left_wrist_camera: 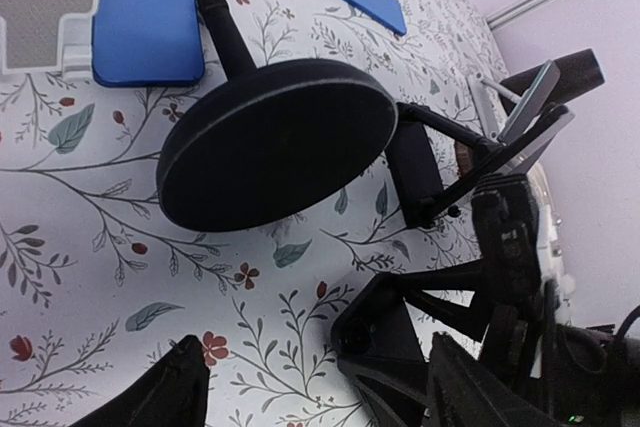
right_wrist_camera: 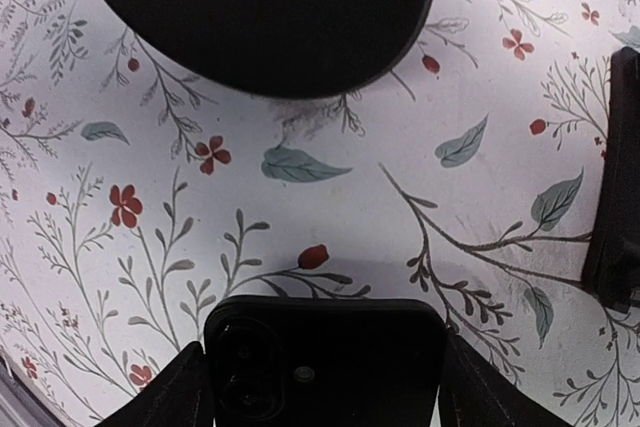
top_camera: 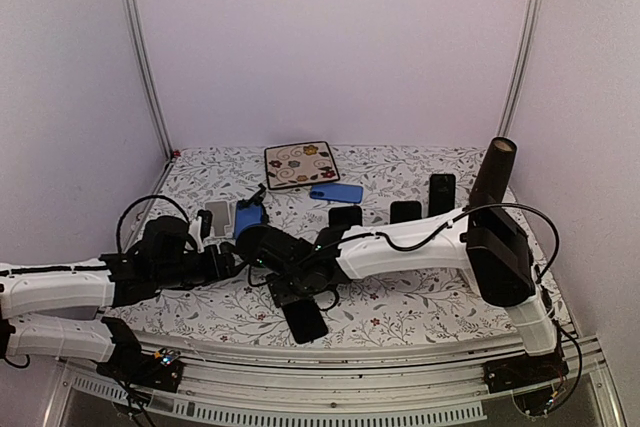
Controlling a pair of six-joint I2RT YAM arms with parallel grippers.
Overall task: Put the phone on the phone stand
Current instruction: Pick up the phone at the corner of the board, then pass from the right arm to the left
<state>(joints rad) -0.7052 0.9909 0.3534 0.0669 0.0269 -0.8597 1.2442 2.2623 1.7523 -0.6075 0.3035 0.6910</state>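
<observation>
The phone stand has a round black base [left_wrist_camera: 275,142] with a thin black stalk rising toward the back; the base also shows in the right wrist view [right_wrist_camera: 260,7] and in the top view [top_camera: 265,244]. My right gripper [right_wrist_camera: 325,392] is shut on a black phone [right_wrist_camera: 330,357], camera end forward, just above the cloth in front of the base. In the top view the phone [top_camera: 305,319] sticks out of the right gripper [top_camera: 298,297] toward the near edge. My left gripper [left_wrist_camera: 310,402] is open and empty, left of the base [top_camera: 240,259]. The phone shows in its view too [left_wrist_camera: 400,332].
A blue phone [top_camera: 250,217] and a grey phone [top_camera: 217,214] lie flat on the cloth at the back left. A blue phone [top_camera: 336,192] lies flat by a patterned square pad [top_camera: 302,164]. Three black phones [top_camera: 345,215], [top_camera: 405,211], [top_camera: 442,193] lie further right. The table [top_camera: 430,297] has a floral cloth.
</observation>
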